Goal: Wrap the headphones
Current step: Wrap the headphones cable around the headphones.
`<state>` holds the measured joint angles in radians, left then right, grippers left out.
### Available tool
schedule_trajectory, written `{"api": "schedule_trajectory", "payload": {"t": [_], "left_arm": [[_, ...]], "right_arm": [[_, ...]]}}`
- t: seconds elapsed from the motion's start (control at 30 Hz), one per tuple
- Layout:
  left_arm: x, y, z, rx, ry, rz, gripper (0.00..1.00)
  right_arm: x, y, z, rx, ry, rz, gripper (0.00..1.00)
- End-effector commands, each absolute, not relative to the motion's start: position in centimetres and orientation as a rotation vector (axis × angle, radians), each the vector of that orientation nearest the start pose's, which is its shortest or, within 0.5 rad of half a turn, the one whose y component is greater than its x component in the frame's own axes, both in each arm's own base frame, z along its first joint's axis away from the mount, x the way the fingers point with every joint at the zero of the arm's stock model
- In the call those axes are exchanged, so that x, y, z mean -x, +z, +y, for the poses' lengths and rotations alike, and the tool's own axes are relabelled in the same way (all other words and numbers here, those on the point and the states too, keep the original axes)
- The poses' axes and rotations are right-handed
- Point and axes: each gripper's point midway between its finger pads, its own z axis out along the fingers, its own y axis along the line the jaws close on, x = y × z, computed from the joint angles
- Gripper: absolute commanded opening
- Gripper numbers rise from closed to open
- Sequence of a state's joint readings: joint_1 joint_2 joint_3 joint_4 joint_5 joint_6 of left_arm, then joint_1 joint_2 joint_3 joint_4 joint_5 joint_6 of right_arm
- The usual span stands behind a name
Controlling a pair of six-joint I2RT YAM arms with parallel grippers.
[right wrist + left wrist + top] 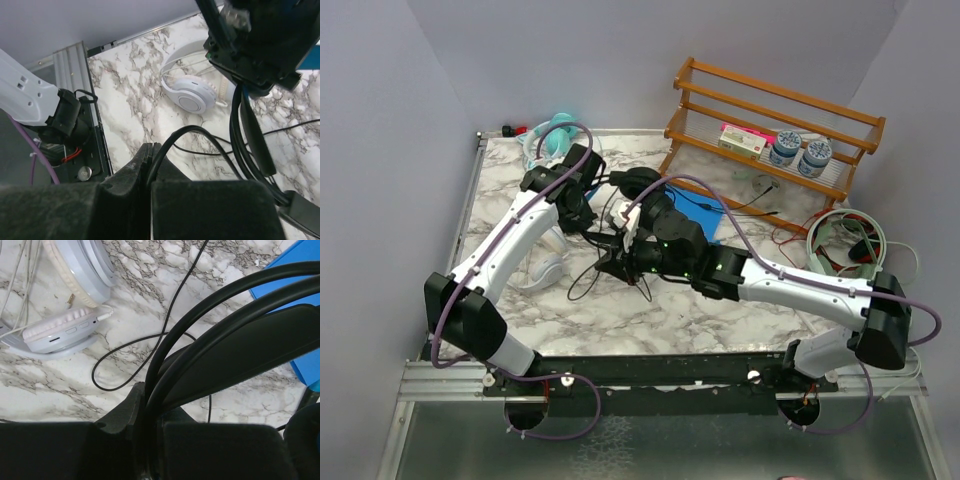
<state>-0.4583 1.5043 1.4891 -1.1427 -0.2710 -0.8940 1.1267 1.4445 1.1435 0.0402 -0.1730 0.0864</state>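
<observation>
The black headphones [636,183] are held up over the middle of the table. My left gripper [592,205] is shut on their black headband [225,325], which runs between its jaws [150,407]. My right gripper [620,262] is shut on the thin black cable [200,132], which loops out from its closed jaws [151,156]. The cable's slack lies on the marble [125,347]. The white headphones [546,262] lie flat at the left, also in the left wrist view [65,330] and the right wrist view [192,95]. The teal headphones [550,135] sit at the back left corner.
A wooden rack [770,125] with two jars and a small box stands at the back right. A blue flat item [705,215] lies under the right arm. A coil of cables and a pale headset [845,240] sit at the right edge. The table's metal rail [70,65] runs along the left.
</observation>
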Motion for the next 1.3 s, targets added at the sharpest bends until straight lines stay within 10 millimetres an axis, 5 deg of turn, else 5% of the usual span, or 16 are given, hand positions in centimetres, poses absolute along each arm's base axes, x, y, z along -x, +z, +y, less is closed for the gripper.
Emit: {"api": "schedule_trajectory", "payload": {"t": [0.0,0.27,0.73,0.9,1.1,1.27], "left_arm": [[-31.3,19.9,-13.6,0.57,-0.117,2.531,0.0],[-31.1,19.2,-12.3,0.36,-0.007,2.564,0.0],[-29.7,20.5,-7.7,0.197,0.243,2.471,0.0],[-28.9,20.8,-8.7,-0.018,0.189,2.48,0.0],[-27.6,21.4,-11.4,-0.118,0.002,2.474,0.0],[-26.5,20.9,-11.7,-0.175,-0.009,2.489,0.0]], "right_arm": [[-17.3,29.6,42.1,1.052,0.933,1.567,0.04],[-20.5,31.7,37.5,0.954,0.696,1.625,0.04],[-24.8,28.3,31.2,1.0,0.208,1.777,0.1],[-27.1,29.0,30.2,0.906,0.078,1.759,0.1],[-29.1,30.5,30.9,0.831,0.204,1.736,0.1],[-31.6,30.8,29.7,0.787,0.088,1.743,0.1]]}}
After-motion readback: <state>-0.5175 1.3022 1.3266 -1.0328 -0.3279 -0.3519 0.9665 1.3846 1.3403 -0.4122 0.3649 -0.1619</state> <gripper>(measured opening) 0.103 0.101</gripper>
